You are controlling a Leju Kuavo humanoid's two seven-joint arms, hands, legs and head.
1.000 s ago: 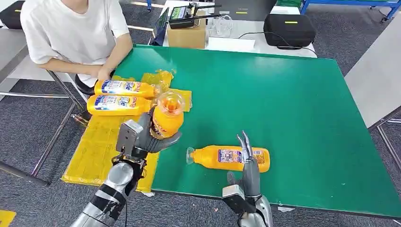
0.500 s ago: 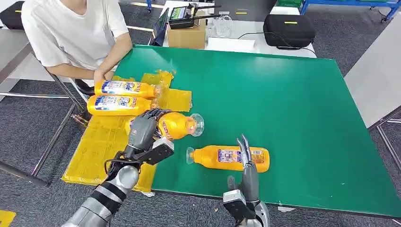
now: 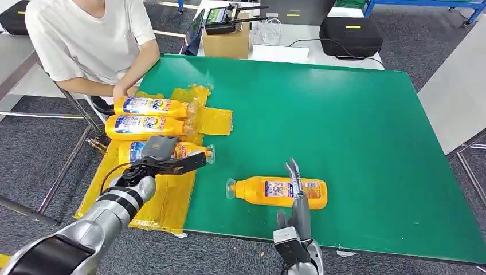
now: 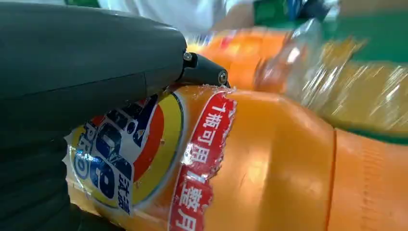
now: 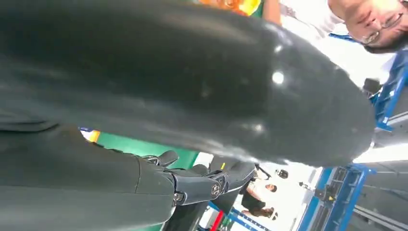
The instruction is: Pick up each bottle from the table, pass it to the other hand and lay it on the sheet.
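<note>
Now left hand (image 3: pixel 159 150) grips bottle (image 3: pixel 189 151) — on sheet (image 3: pixel 166 197).

Orange bottles, yellow sheet, green table

Each orange bottle (image 3: pixel 277 191) carries a blue, white and red label; the sheet (image 3: pixel 129 186) is translucent yellow, the table (image 3: pixel 344 114) plain green.

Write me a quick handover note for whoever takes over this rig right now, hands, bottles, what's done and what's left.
Left hand: grips the third bottle, which lies on the yellow sheet beside the two bottles already laid there.
Right hand: open, holds nothing, fingers raised at the near side of the last bottle.
Done: two bottles on the sheet; the third down but not yet let go.
Left: let go of the third; pick up the last bottle from the green table, pass it to the other hand, lay it on the sheet.
</note>
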